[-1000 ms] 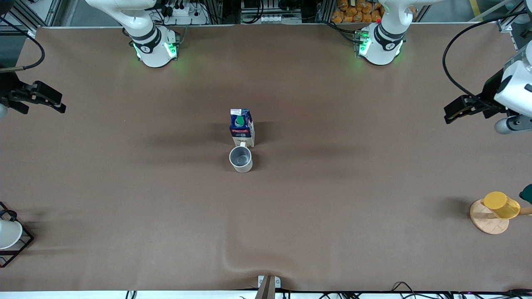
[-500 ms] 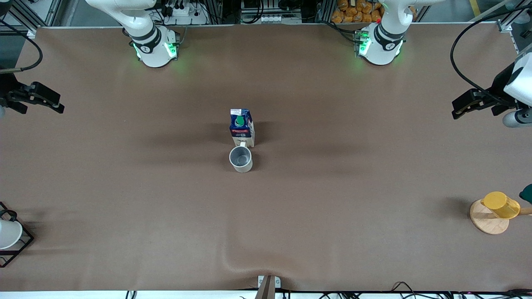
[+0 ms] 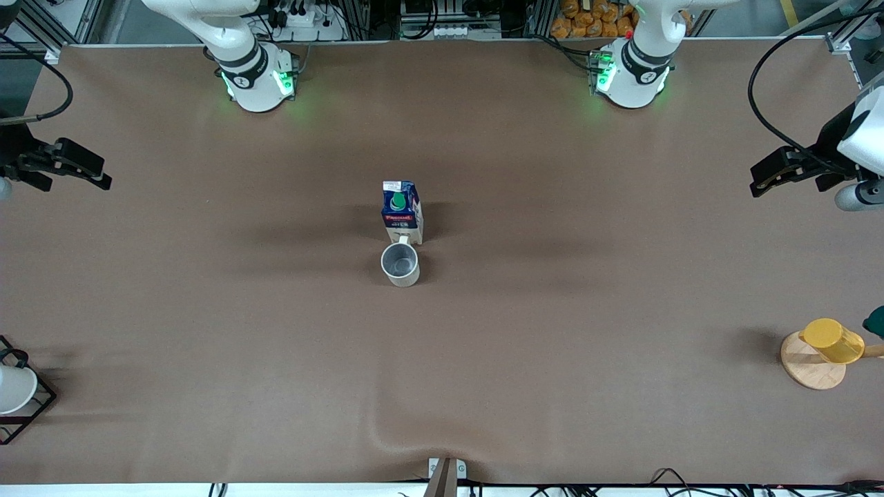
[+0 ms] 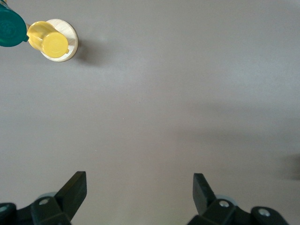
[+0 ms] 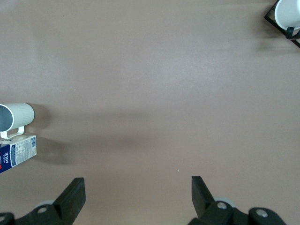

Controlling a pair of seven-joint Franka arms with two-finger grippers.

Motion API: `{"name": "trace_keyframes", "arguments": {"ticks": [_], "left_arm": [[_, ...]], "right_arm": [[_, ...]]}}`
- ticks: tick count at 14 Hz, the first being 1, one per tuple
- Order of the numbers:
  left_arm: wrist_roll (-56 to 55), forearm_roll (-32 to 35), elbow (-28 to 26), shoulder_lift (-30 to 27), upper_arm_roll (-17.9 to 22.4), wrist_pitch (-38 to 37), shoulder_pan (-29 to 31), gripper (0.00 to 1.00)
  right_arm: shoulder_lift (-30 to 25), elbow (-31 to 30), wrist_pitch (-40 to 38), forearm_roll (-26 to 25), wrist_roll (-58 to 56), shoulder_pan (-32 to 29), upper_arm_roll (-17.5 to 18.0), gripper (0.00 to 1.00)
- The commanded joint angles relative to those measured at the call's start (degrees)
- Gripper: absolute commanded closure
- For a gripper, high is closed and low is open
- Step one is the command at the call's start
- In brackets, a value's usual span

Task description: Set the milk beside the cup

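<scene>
The milk point(image 3: 402, 210), a dark blue carton with a green cap and red label, stands upright at the table's middle. The cup point(image 3: 400, 264), an off-white mug with a grey inside, stands right beside it, nearer the front camera, its handle touching the carton. Both also show in the right wrist view, the milk point(image 5: 16, 153) and the cup point(image 5: 16, 116). My left gripper point(image 3: 760, 181) is open and empty over the left arm's end of the table. My right gripper point(image 3: 93, 172) is open and empty over the right arm's end. In the wrist views the left gripper point(image 4: 139, 190) and the right gripper point(image 5: 138, 192) hold nothing.
A yellow cup point(image 3: 832, 340) hangs on a wooden mug stand with a round base at the left arm's end, with a green thing point(image 3: 876, 321) beside it. A white cup point(image 3: 14, 388) sits in a black wire rack point(image 3: 31, 411) at the right arm's end.
My left gripper has drawn back toward the table's edge and farther from the front camera. My right gripper has stayed in place. The milk and cup have not moved.
</scene>
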Motion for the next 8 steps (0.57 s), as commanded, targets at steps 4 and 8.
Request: {"name": "trace_keyframes", "arguments": {"ticks": [4,8], "left_arm": [[1.1,-1.5,0.3,-0.7,0.0,-1.0,0.5,0.0],[0.9,-2.3,0.3,-0.7,0.0,-1.6,-0.1,0.0]], "right_arm": [[-0.4,-0.5,0.4,1.1,-0.2,-0.3,0.2,0.0],[-0.5,-0.5,0.2,1.1,-0.2,-0.3,0.1,0.0]]}}
